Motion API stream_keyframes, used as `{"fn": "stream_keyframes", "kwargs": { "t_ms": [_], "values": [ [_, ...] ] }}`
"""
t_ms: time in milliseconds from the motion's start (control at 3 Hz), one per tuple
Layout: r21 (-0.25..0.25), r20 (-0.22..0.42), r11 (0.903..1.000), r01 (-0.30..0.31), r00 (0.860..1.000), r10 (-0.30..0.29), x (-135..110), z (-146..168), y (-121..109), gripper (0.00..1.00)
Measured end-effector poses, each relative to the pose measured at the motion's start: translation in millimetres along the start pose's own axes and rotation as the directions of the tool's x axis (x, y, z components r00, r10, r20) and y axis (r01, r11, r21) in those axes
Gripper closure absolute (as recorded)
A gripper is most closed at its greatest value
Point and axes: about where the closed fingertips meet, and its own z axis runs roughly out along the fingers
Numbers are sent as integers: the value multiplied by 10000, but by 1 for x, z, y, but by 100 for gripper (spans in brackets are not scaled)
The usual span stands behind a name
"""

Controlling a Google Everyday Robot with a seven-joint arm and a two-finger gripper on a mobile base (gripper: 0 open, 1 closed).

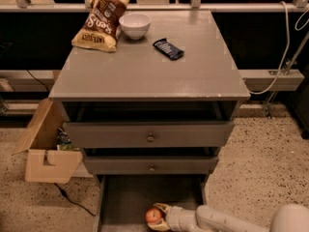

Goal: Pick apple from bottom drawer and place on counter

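The red and yellow apple [153,215] is held in my gripper, low in the pulled-out bottom drawer [125,199], near its front. My gripper [159,217] reaches in from the lower right on a white arm and is right at the apple's right side, holding it. The grey counter [145,71] is the cabinet's top, high above the drawer.
On the counter stand a chip bag [99,21], a white bowl [134,24] and a dark snack bar [168,49]. Two upper drawers with small knobs [150,137] overhang the bottom drawer. An open cardboard box [46,149] sits on the floor at the left.
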Motion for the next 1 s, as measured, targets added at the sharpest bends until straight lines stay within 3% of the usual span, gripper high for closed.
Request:
{"fn": "stream_keyframes", "kwargs": {
  "t_ms": [333,667,1000],
  "values": [
    [-310,506,9909,1313,9903,-1296,-40,-109,-6,100],
    [-482,469,9746,2189,9751,-2167,-72,-192,-39,100],
    [-1070,978,9659,2358,9693,-2258,-89,-197,-24,100]
  ]
}}
